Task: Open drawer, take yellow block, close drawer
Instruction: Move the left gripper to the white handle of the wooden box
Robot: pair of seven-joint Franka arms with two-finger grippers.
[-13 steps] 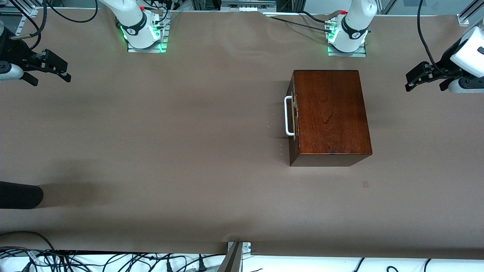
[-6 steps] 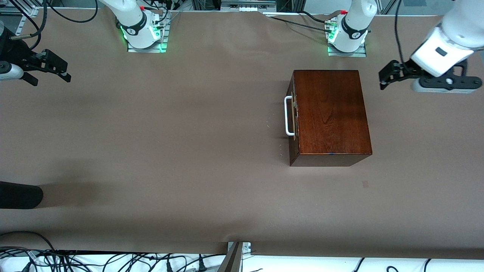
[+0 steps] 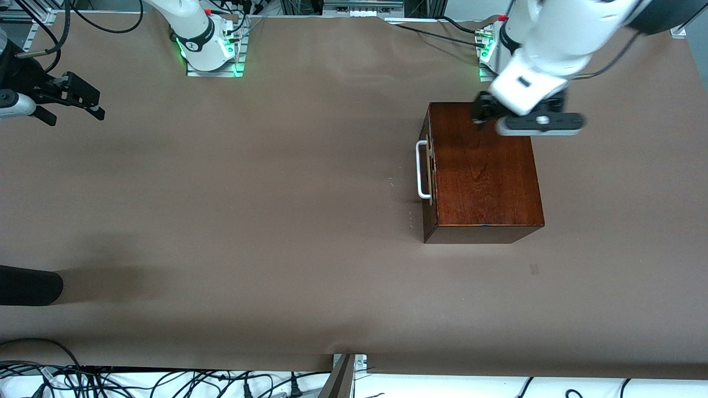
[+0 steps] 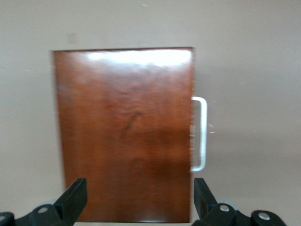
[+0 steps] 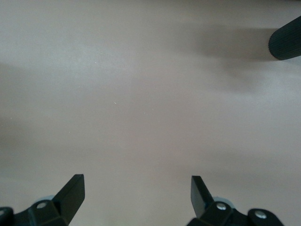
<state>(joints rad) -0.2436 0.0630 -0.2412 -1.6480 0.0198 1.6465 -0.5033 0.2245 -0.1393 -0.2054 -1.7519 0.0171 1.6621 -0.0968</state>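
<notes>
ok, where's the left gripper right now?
The left gripper is open, over the wooden box's top edge nearest the left arm's base, drawer handle untouched.

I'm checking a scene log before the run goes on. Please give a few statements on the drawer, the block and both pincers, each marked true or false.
1. The drawer is shut in its wooden box. True.
2. The yellow block lies on the table. False: no block is in view.
3. The left pincer is open over the box top. True.
4. The left pincer grips the white handle. False: it holds nothing, and the handle is free.
5. The right pincer is shut on the block. False: it waits open and empty at the right arm's end of the table.
</notes>
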